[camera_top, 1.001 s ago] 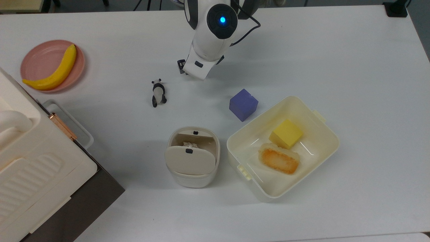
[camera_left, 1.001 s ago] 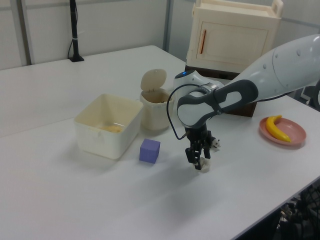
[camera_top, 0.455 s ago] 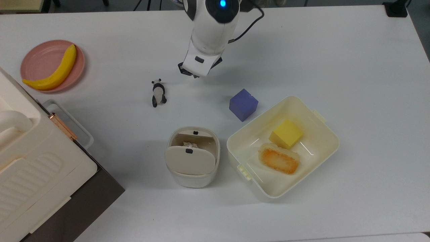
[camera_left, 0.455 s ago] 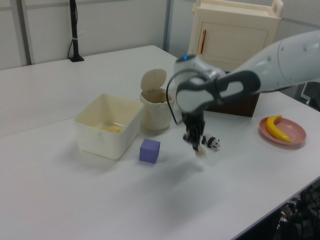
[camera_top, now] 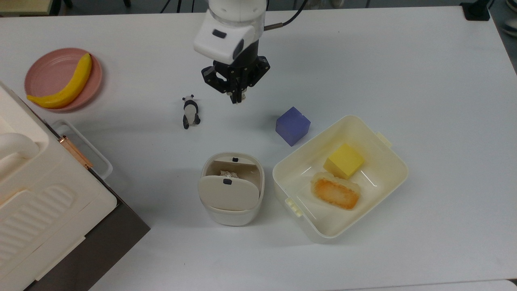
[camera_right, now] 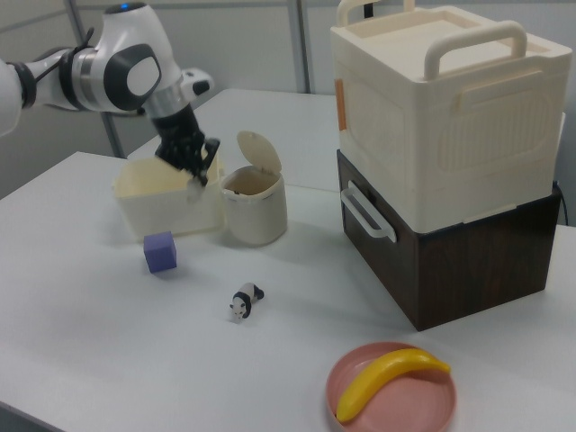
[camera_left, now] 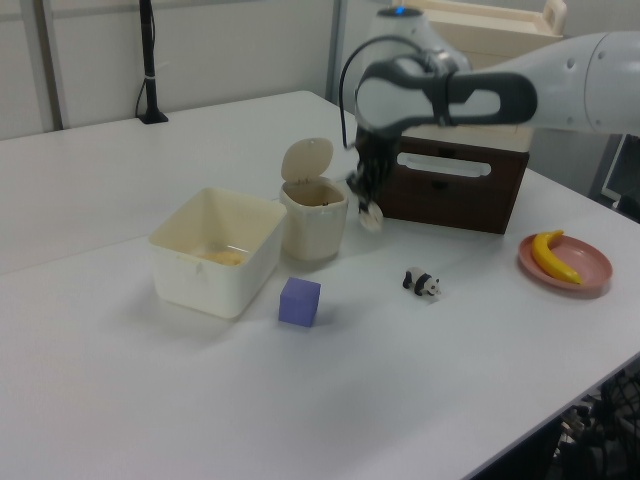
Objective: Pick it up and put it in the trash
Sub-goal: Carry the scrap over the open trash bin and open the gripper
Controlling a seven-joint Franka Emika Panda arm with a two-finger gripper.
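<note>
Tissue wad [camera_top: 229, 173] in gripper, apart from bin

Bright, even overhead light washes the white table [camera_top: 404, 60], leaving soft, faint shadows beneath the bin [camera_top: 231, 188], the tub [camera_top: 398, 169] and the purple cube [camera_top: 293, 125]. Small glints streak the tub's floor. The arm [camera_left: 450, 95] near the bin looks slightly smeared in the left view.

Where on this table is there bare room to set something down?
The table is bare across the top view's right, beyond the tub, and along its bottom edge below the bin. It is crowded around the purple cube, bin and tub, and near the stacked boxes.
</note>
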